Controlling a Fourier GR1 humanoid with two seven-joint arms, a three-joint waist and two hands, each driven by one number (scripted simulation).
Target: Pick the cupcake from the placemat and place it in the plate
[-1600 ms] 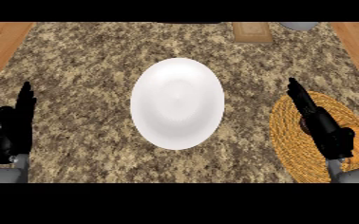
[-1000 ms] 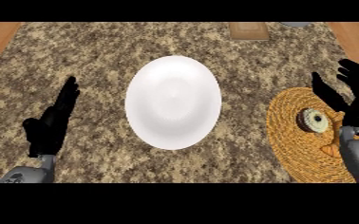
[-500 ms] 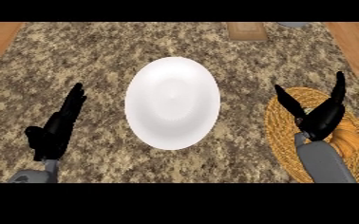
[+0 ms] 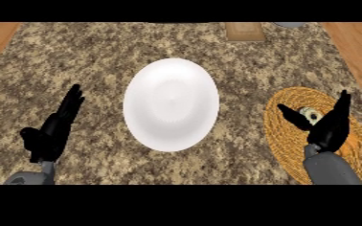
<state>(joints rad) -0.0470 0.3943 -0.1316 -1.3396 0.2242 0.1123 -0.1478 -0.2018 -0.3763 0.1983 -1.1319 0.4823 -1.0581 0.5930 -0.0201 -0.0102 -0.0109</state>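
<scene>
- Pale frosting marks the small round cupcake (image 4: 308, 114), sitting on the round woven straw placemat (image 4: 283, 124) at the counter's right edge.
- The black right hand (image 4: 326, 129) is spread wide and holding nothing; the cupcake shows in the gap between thumb and fingers, likely lined up for a grasp.
- The round white plate (image 4: 171, 104) waits mid-counter on speckled granite (image 4: 92, 57).
- The left hand (image 4: 51, 133) rests at the near left, fingers straight.

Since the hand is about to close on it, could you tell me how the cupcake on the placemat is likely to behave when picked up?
The cupcake looks small between the right hand's spread thumb and fingers, so probably light. It may tip if pinched off-centre. The woven placemat probably keeps it from sliding.
</scene>
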